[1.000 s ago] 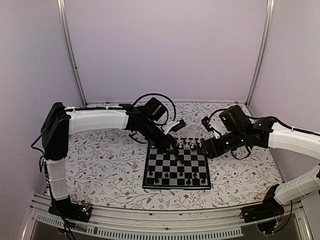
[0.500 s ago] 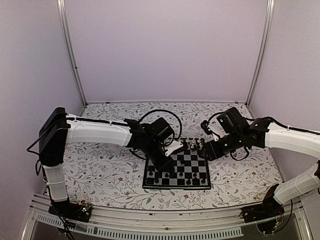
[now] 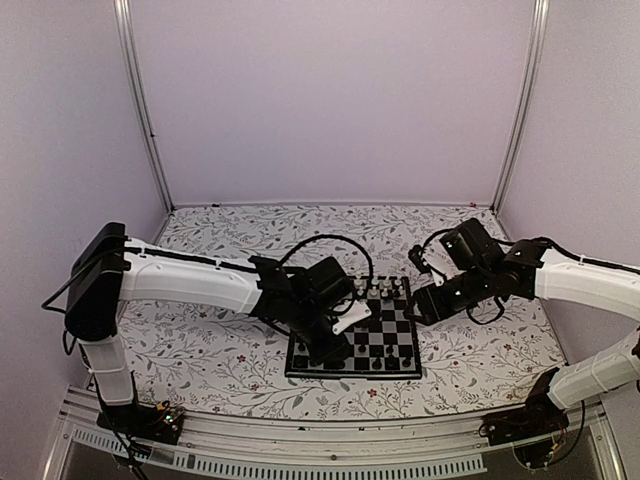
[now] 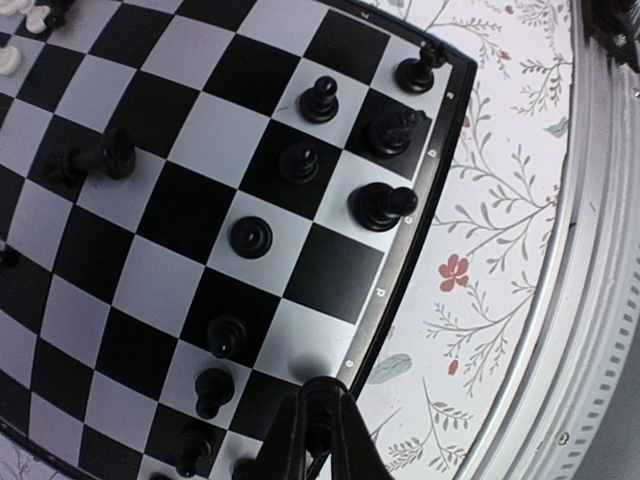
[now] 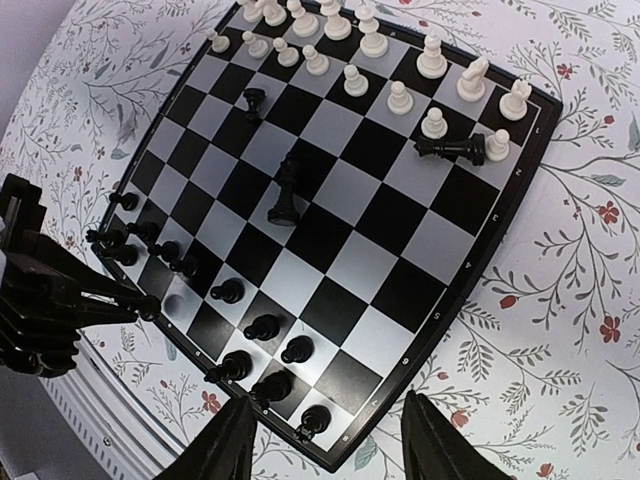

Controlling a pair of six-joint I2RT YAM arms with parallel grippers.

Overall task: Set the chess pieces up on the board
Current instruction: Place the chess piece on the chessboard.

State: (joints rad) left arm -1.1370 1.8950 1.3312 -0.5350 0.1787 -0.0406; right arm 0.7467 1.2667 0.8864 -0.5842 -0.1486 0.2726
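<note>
Mostly done, I judge: on the board mid table, white pieces fill far rows, black pieces near rows, two fallen black ones misplaced; left gripper pinched shut near-left, right gripper spread, empty.

White pieces are ranged along the far edge of the board, black pieces along its near-left edge. A toppled black piece is seen at the board's centre (a second toppled piece among the white pawns). The right pincer is held agape over the board's right edge.
</note>
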